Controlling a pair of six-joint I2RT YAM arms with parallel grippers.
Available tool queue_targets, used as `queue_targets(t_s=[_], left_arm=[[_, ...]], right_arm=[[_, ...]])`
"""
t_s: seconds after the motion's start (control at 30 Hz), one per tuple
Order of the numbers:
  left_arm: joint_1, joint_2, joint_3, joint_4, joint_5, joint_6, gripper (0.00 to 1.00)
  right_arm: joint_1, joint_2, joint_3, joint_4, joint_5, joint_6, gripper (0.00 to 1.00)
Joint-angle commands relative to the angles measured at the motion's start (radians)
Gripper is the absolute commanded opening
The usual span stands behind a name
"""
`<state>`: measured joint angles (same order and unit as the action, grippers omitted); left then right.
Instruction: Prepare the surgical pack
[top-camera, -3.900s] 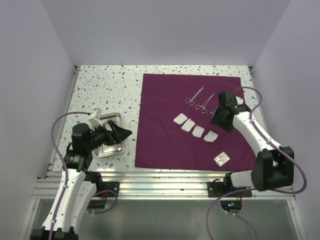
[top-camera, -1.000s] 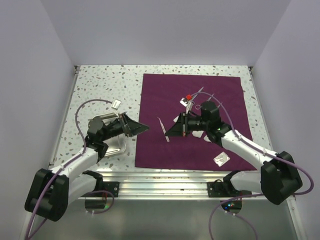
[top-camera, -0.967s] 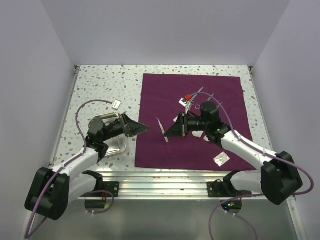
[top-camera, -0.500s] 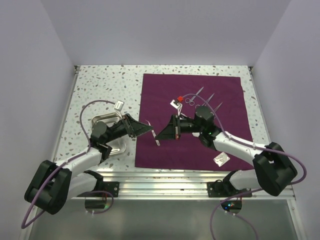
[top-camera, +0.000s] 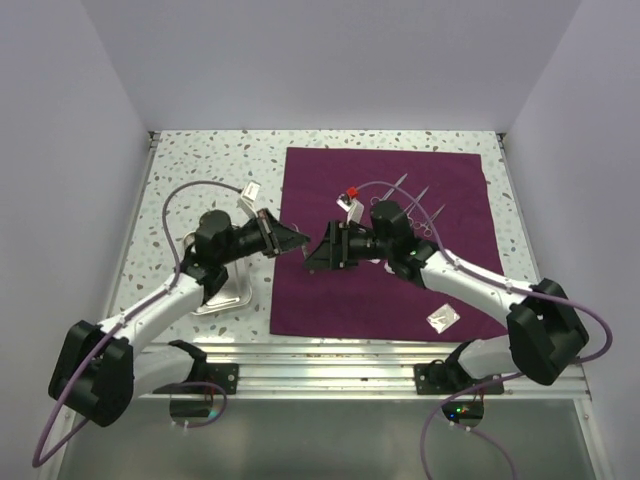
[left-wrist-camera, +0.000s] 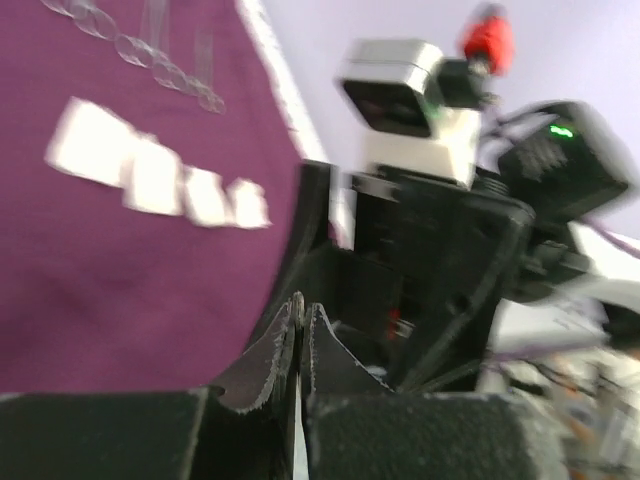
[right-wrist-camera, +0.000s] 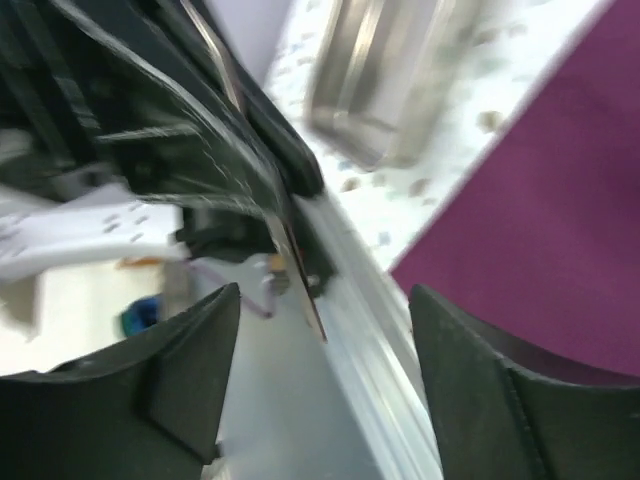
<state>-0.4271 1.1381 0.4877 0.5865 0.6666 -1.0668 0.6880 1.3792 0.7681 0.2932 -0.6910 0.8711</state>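
The dark purple cloth (top-camera: 400, 290) of the surgical pack lies flat on the table. Both arms meet over its left edge. My left gripper (top-camera: 299, 246) is shut on a thin white strip (left-wrist-camera: 298, 440), seen edge-on between its fingers (left-wrist-camera: 262, 345). My right gripper (top-camera: 312, 256) faces it, open, and the strip (right-wrist-camera: 300, 280) hangs apart from its fingers (right-wrist-camera: 190, 370). Silver scissor-like instruments (top-camera: 428, 198) lie at the cloth's far side. White gauze squares (left-wrist-camera: 150, 180) show in the left wrist view; the right arm hides them from above. The steel tray (top-camera: 226, 300) sits left of the cloth.
A small clear packet (top-camera: 441, 318) lies on the cloth's near right corner. The aluminium rail (top-camera: 330, 355) runs along the near table edge. White walls close in the table on three sides. The tray (right-wrist-camera: 390, 80) sits beneath the left arm.
The right gripper carried the strip left to the left gripper. The left gripper then shut on it and the right gripper opened.
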Motion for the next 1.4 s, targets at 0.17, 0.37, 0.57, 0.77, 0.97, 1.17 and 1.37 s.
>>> queue_targets(t_s=[0.17,0.37,0.57,0.77,0.97,1.17,1.37], left_arm=[[0.04,0.063,0.409,-1.025,-0.61,0.461,0.0],[0.065,0.179,0.558,-1.342,-0.86,0.516,0.0],[0.094,0.198,0.608,-1.539,-0.963,0.542,0.0],[0.114,0.155,0.482,-1.478,-0.858,0.531,0.0],[0.142,0.232,0.413,-1.375,-0.842,0.588,0.0],[0.192,0.298,0.42,-1.315,-0.802,0.626,0.0],[0.198,0.336,0.446,-1.298,-0.789,0.624,0.0]], right_arm=[[-0.068,0.046,0.343,-0.804,0.687,-0.351,0.75],[-0.269,0.156,0.413,-0.855,0.578,-0.331,0.75],[-0.346,0.196,0.517,-1.037,0.518,-0.363,0.75],[-0.387,0.161,0.511,-1.112,0.579,-0.377,0.76],[-0.404,0.236,0.585,-1.186,0.66,-0.391,0.75],[-0.427,0.329,0.654,-1.192,0.712,-0.371,0.75],[-0.488,0.42,0.732,-1.212,0.774,-0.382,0.74]])
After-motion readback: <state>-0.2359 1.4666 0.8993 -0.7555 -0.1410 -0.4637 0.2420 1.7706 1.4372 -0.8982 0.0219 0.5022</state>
